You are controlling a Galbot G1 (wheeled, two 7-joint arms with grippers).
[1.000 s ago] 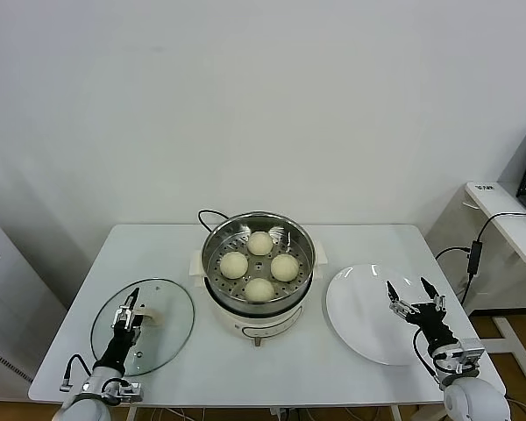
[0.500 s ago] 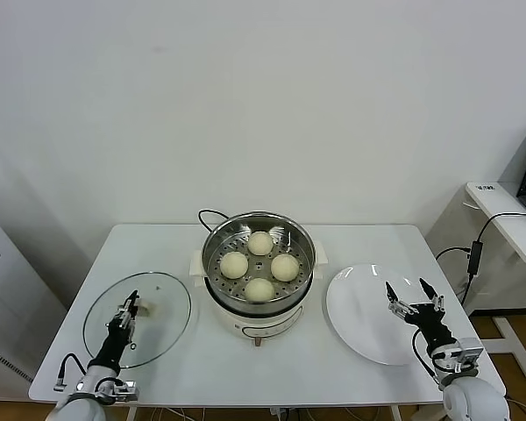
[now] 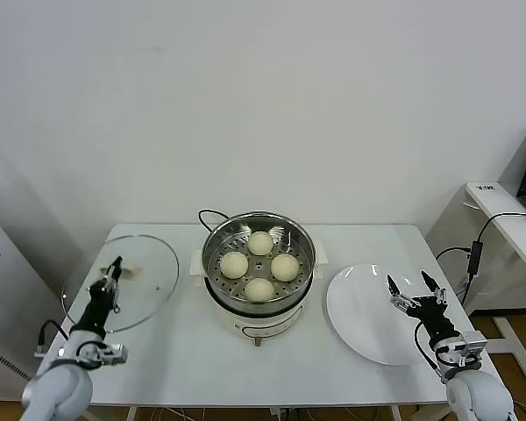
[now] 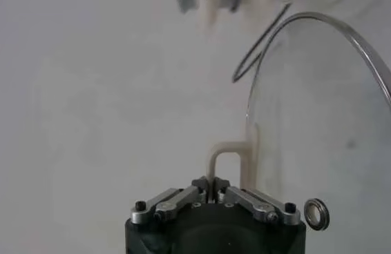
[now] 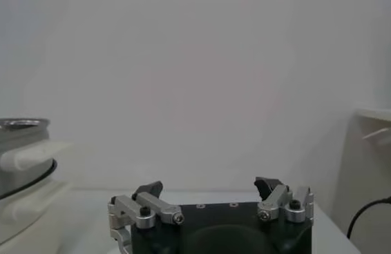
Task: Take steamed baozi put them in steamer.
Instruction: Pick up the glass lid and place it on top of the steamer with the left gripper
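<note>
Four baozi [image 3: 259,266] sit in the steamer [image 3: 258,267] at table centre. L gripper [image 3: 111,279], at 9 o'clock of it, is clamped on the lid [image 3: 121,282] handle, lid raised and tilted. R gripper [image 3: 414,291] hangs spread apart over the plate [image 3: 364,316] at 3 o'clock.

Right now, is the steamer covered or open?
Open. The steamer shows four buns on its tray; the left gripper holds the glass lid off to its left.
</note>
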